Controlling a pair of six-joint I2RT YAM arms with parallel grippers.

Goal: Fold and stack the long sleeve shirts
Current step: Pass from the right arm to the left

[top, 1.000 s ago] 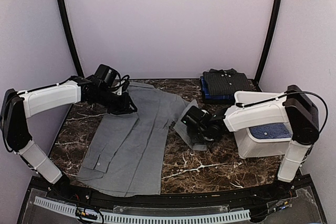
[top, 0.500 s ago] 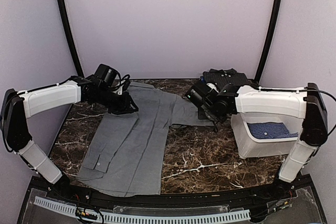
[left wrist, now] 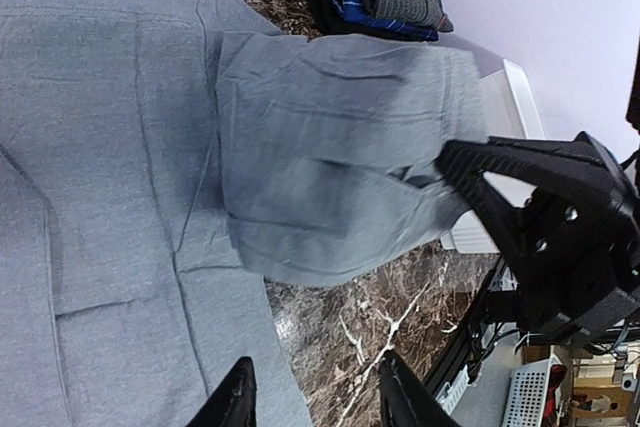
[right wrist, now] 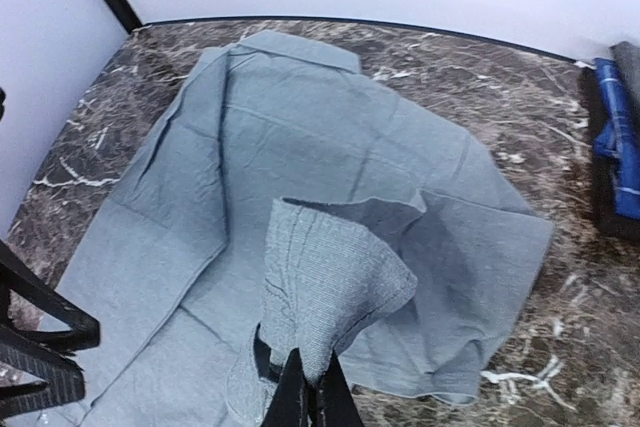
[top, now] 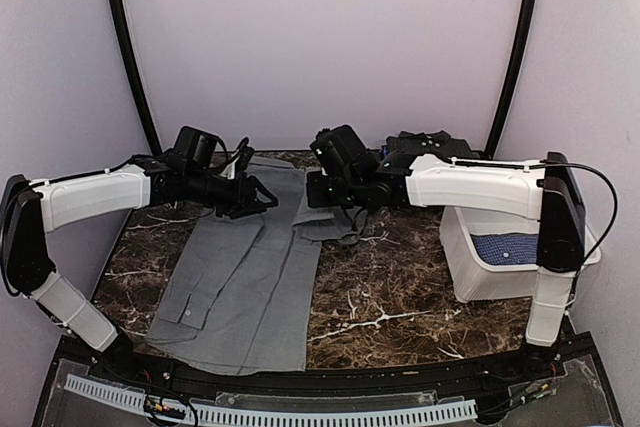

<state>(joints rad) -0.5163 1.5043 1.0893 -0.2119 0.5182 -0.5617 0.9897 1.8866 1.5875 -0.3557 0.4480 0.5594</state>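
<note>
right gripper [right wrist: 305, 392] clamped on the sleeve [right wrist: 325, 282] of the grey shirt [top: 250, 267] just swung it up-left over the body, so that fold's nearly in; left gripper [left wrist: 315, 402] now released, empty.

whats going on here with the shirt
A grey shirt lies spread on the table. The right fingers are shut on its sleeve, holding it lifted above the shirt's body. The left fingers hover open above the other side. Folded shirts sit stacked at the back; a blue shirt lies in the white tub.
</note>
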